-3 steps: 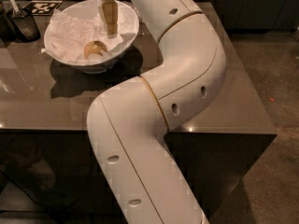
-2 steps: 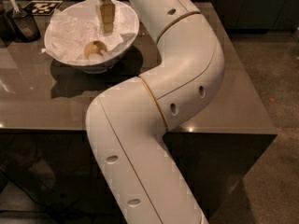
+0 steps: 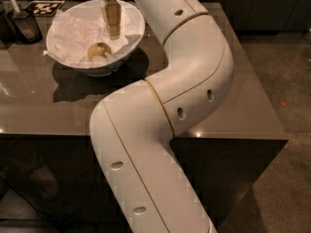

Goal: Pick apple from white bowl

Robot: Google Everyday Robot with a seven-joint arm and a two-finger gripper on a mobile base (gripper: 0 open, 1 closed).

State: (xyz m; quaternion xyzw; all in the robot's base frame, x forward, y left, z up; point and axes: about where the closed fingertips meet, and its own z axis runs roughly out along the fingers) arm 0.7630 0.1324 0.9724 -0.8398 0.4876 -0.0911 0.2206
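The white bowl point(image 3: 126, 38) stands at the far left of the dark table, lined with crumpled white paper. The apple point(image 3: 98, 51), small and yellowish, lies low in the bowl toward its near side. My gripper point(image 3: 112, 27) hangs over the bowl's middle, pointing down, just above and right of the apple and not touching it. Nothing shows held in it.
My white arm point(image 3: 184, 72) bends across the table's middle from the lower front. A dark scoop-like container point(image 3: 24, 25) stands at the far left beside the bowl. A black-and-white marker tag point(image 3: 44, 6) lies behind the bowl. The table's right edge drops to the floor point(image 3: 286, 57).
The arm has not shifted; the gripper stays over the bowl near the apple. The apple and bowl have not moved.
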